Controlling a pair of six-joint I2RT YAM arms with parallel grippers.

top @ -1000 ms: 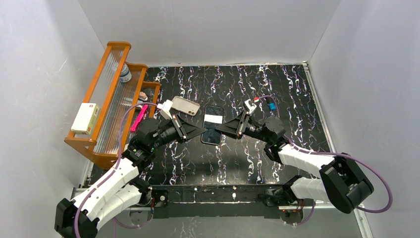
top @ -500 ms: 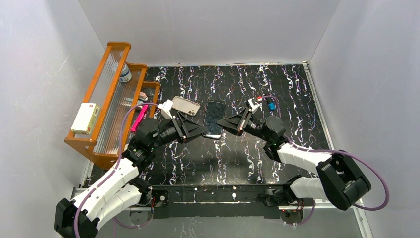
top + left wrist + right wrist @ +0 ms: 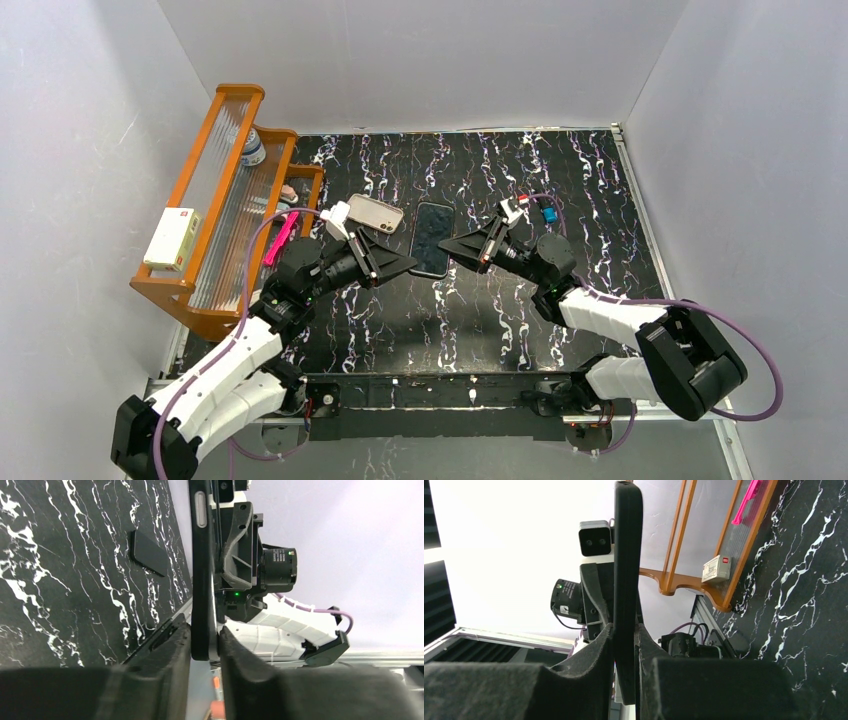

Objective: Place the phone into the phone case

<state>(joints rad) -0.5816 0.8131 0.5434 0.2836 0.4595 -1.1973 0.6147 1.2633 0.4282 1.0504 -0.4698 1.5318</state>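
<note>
The phone (image 3: 432, 238), a black slab, is clamped near its near end by the right end effector, with the left end effector (image 3: 205, 635) closing on it. The case (image 3: 375, 212), pale beige with rounded corners, lies flat on the bench (image 3: 560, 180) just beside the phone, at its 10 o'clock.

light: bright, even, overhead; shadows: soft; wrist views: foreground blurred, backgrounds washed white

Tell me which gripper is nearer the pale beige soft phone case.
Left. The left gripper is closing on the black phone just near-right of the phone case; the right gripper holds the phone's opposite edge, farther off.
</note>
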